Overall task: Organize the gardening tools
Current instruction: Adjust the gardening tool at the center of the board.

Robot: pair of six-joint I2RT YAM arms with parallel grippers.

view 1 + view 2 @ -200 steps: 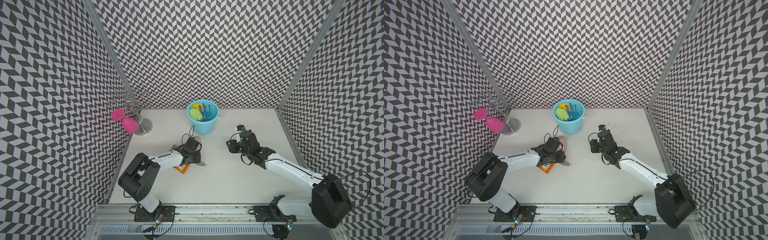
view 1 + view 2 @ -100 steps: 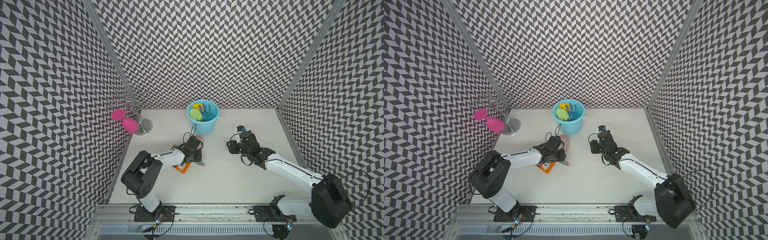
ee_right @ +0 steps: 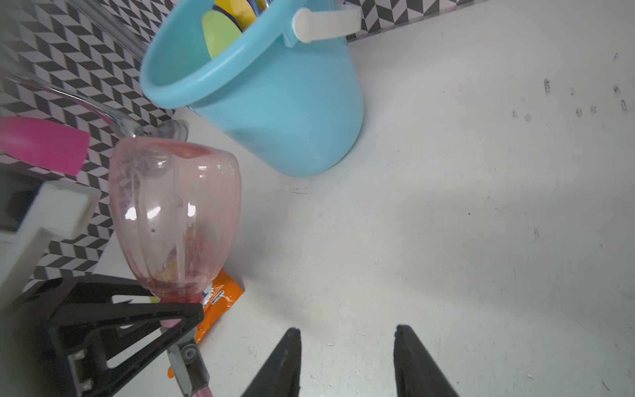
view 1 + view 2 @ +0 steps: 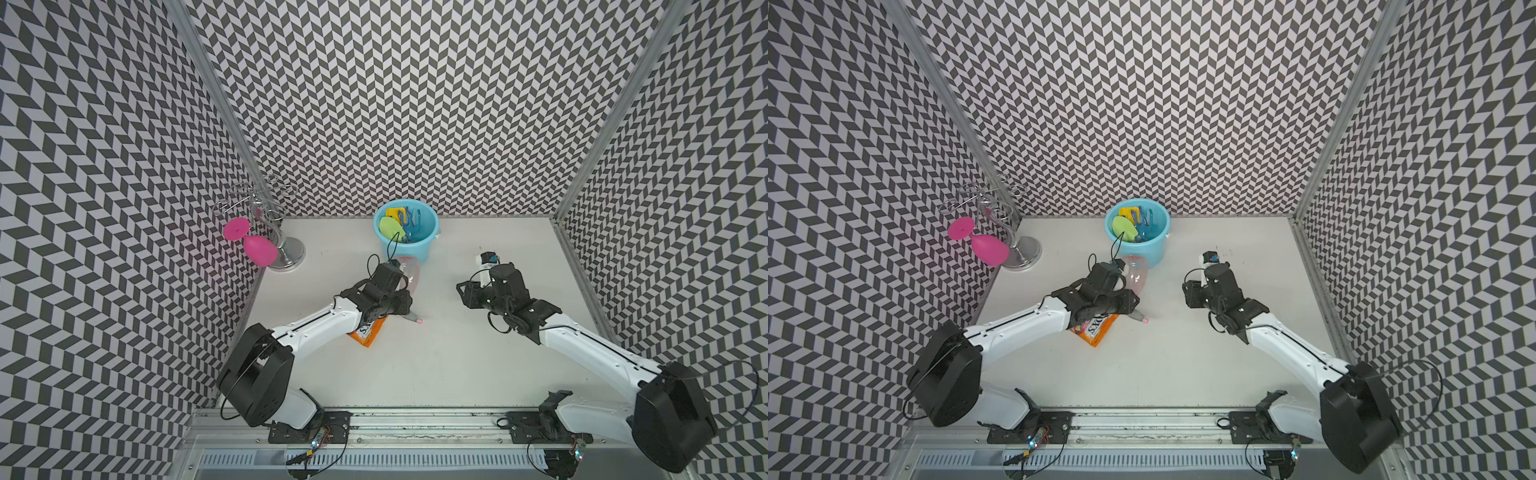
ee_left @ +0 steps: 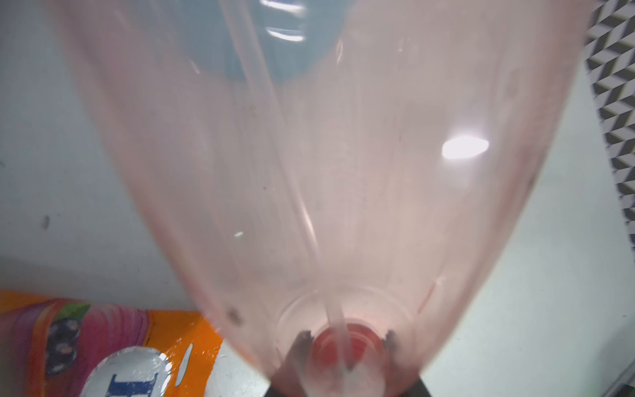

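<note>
bucket point(image 4: 416, 248) holds colourful garden tools point(image 4: 390, 227); pink spray bottle point(image 3: 175, 213) looks empty.

- The orange bag point(image 4: 1095, 332) carries dark lettering on a white patch, partly covered; in a top view only the ending "X'S" can be read.
- In the left wrist view, its white oval point(image 5: 130, 373) shows a fragment of a blue letter, which is not legible.
</note>
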